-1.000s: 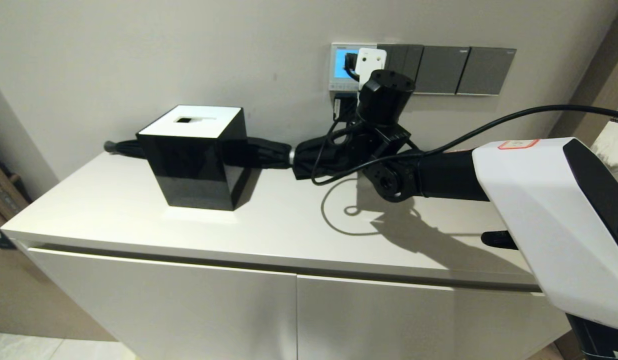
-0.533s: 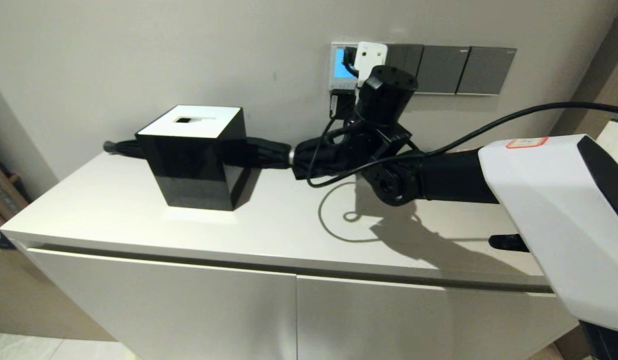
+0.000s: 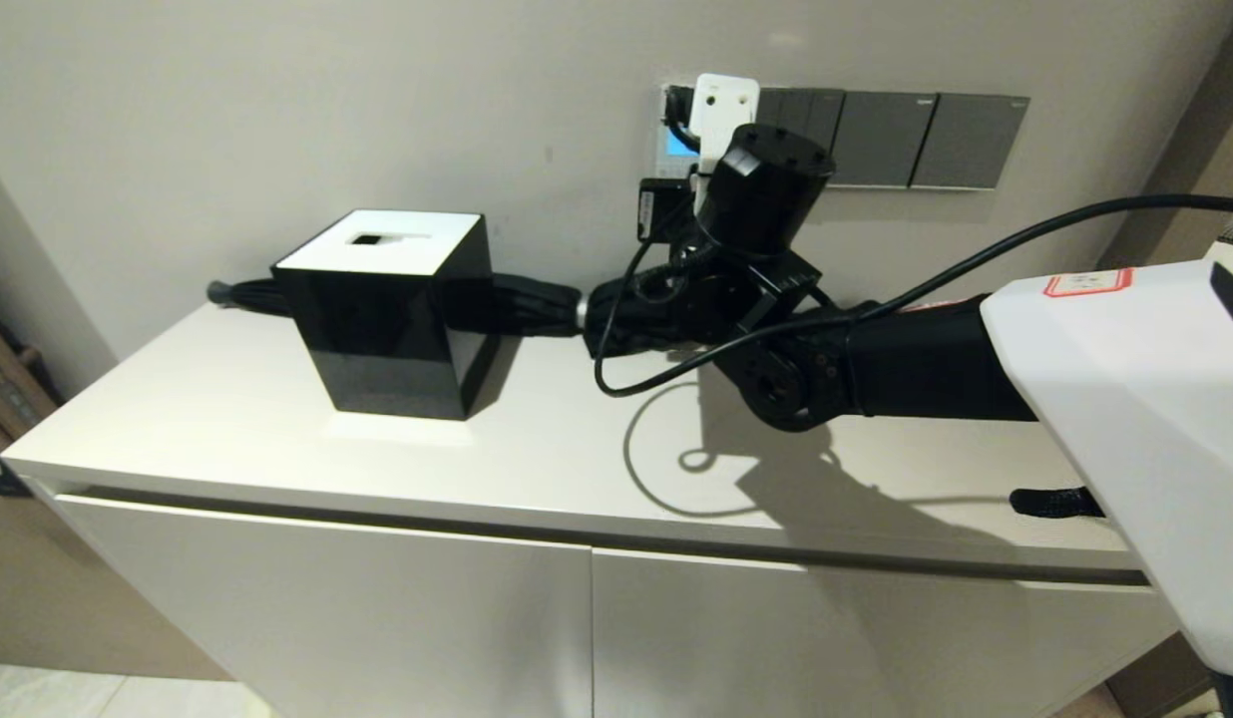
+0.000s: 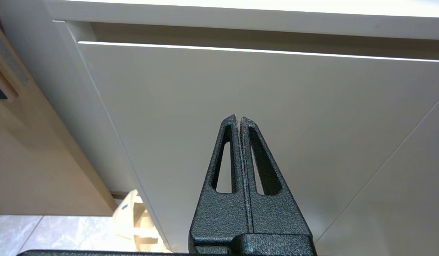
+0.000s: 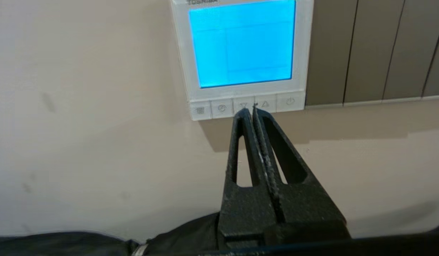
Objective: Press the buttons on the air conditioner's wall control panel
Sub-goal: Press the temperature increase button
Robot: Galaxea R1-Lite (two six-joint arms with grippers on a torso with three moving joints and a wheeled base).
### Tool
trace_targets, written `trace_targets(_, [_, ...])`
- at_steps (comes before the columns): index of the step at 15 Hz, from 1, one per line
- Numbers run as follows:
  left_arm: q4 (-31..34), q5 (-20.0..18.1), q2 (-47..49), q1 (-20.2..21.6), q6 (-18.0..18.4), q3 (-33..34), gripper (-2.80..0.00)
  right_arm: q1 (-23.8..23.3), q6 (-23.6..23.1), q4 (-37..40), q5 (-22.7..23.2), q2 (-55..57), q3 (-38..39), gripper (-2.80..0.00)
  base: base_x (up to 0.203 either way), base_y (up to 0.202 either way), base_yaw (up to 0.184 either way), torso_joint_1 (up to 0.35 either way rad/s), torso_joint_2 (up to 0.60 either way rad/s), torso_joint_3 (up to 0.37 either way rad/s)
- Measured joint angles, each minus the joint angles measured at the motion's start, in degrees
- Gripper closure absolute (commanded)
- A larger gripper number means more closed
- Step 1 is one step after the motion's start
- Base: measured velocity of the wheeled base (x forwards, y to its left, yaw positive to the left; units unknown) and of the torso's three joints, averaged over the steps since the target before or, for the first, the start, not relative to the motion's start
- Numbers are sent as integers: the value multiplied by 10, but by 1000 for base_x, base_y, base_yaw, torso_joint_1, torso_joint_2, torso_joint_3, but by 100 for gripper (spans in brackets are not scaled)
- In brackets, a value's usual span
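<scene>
The white-framed wall control panel point(image 5: 240, 49) has a lit blue screen and a row of pale buttons point(image 5: 221, 108) along its bottom edge. In the head view the panel point(image 3: 673, 140) is mostly hidden behind my right wrist. My right gripper point(image 5: 250, 109) is shut and empty, its tips at the lower edge of the button strip, between the down-arrow and up-arrow buttons; whether they touch I cannot tell. My left gripper point(image 4: 238, 119) is shut and empty, parked low in front of the cabinet door.
Dark grey switch plates point(image 3: 926, 140) sit right of the panel. On the white cabinet top point(image 3: 277, 439) stand a black box with a white lid point(image 3: 392, 309) and a folded black umbrella point(image 3: 537, 299) along the wall. A black cable point(image 3: 626, 439) loops from my right arm.
My right arm has risen and shifted left along the wall, so the wrist now covers most of the panel's blue screen in the head view. The left arm has not moved.
</scene>
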State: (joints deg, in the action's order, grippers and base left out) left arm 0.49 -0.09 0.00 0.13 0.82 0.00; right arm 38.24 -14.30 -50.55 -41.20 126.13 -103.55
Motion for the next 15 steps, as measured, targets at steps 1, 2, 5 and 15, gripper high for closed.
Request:
trace_targets(1, [0, 0, 0, 0, 0, 0, 0, -7, 0, 1, 1, 4, -5, 0, 0, 0, 0, 0, 0, 0])
trace_targets(2, [0, 0, 0, 0, 0, 0, 0, -15, 0, 2, 1, 9, -12, 0, 0, 0, 0, 0, 0, 0])
trace_targets(5, [0, 0, 0, 0, 0, 0, 0, -34, -3, 3, 2, 29, -36, 0, 0, 0, 0, 0, 0, 0])
trace_targets(15, [0, 0, 0, 0, 0, 0, 0, -54, -4, 9, 4, 61, -67, 0, 0, 0, 0, 0, 0, 0])
